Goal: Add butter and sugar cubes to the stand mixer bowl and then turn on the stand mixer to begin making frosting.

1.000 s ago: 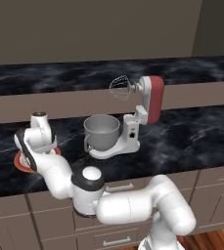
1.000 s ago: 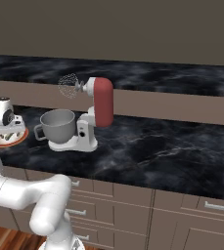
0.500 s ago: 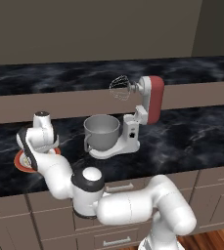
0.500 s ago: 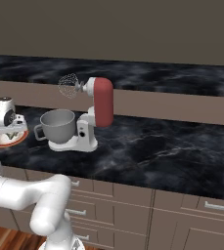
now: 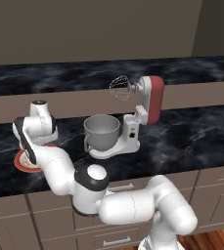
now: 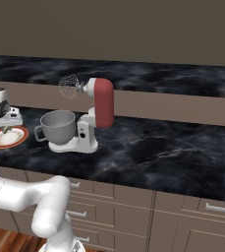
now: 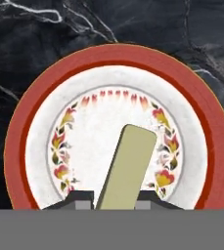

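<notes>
The pale yellow-green butter [image 7: 128,166] stands between my fingertips, its far end pointing over the white middle of the orange-rimmed plate [image 7: 40,112]. My gripper [image 7: 113,198] is shut on the butter, just above the plate [image 6: 16,139] at the counter's left end. The grey stand mixer bowl [image 5: 102,129] sits on the white base of the stand mixer [image 5: 150,100], to the right of my hand [image 5: 37,123]. The mixer's dark red head is tilted up, with the whisk [image 6: 69,86] clear of the bowl [image 6: 59,125]. The sugar cubes are out of view.
A black marble counter [image 6: 153,152] runs left to right, with a tan raised ledge [image 5: 201,93] behind the mixer. Drawers with metal handles [image 6: 217,209] lie below the counter's front edge.
My hand has risen a little above the plate with the butter in it. The mixer and bowl have not moved.
</notes>
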